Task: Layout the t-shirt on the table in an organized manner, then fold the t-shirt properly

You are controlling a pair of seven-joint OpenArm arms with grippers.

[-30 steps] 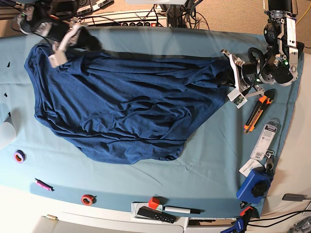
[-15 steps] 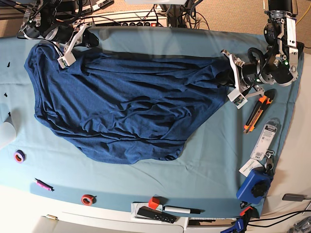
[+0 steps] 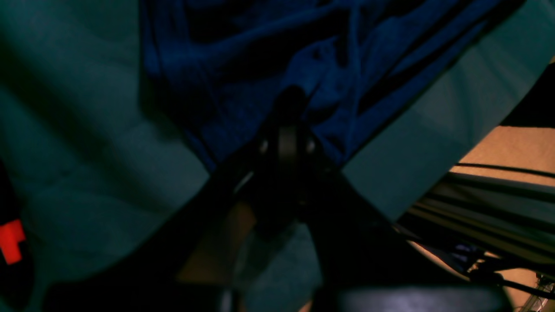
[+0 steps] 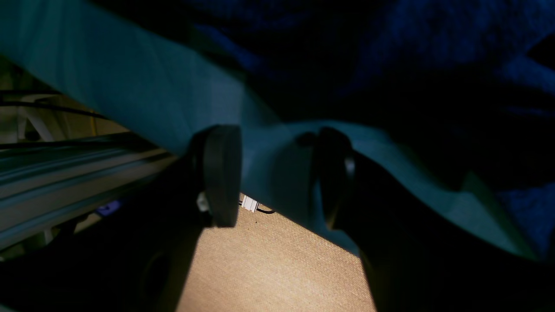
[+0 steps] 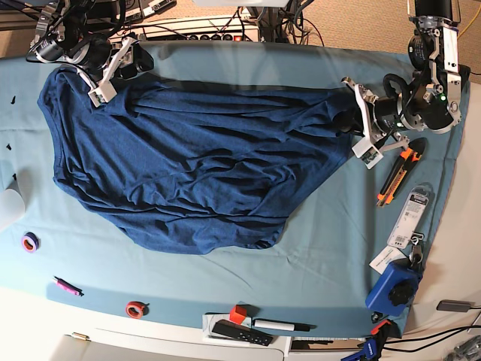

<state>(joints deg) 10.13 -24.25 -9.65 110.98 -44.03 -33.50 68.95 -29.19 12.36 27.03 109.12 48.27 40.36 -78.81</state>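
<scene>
The t-shirt lay spread and wrinkled across the middle of the bench, its far-left corner lying flat; a second earlier my right hand had been closed above it. That hand had opened and backed to the shirt's far-left edge; in its wrist view the fingers stood apart with teal cloth and tan floor between them. My left hand was still closed tight on the shirt's right end, fabric bunched around its tip. Both wrist views were dark and blurred, so I couldn't make out which part of the shirt the left hand gripped.
</scene>
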